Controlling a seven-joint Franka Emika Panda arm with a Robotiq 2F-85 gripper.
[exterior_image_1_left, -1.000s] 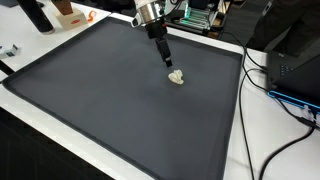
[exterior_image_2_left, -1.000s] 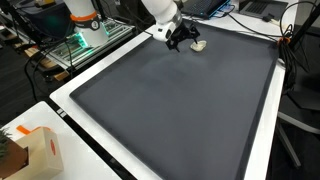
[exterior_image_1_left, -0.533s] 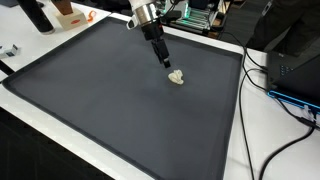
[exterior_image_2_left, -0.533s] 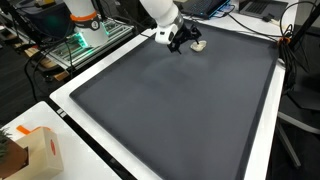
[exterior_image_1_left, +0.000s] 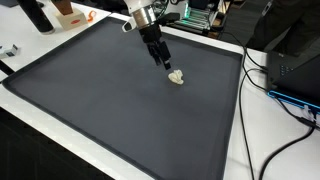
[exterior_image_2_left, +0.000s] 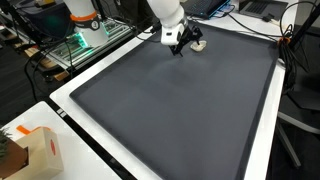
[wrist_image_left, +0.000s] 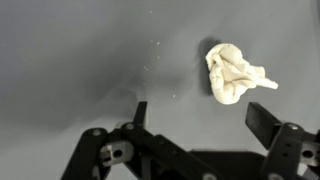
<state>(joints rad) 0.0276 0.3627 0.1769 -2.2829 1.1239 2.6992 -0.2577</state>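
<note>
The gripper (wrist_image_left: 200, 112) hangs low over a dark grey mat (wrist_image_left: 70, 60), jaws spread wide and empty; a small crumpled white lump (wrist_image_left: 232, 72) lies loose just beyond the fingertips, nearer one finger, untouched; the gap looks wide enough to admit it.

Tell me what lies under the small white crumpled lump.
Only the dark mat shows beneath the white lump, which rests on it. The patch it covers is hidden, so nothing more can be told.
</note>
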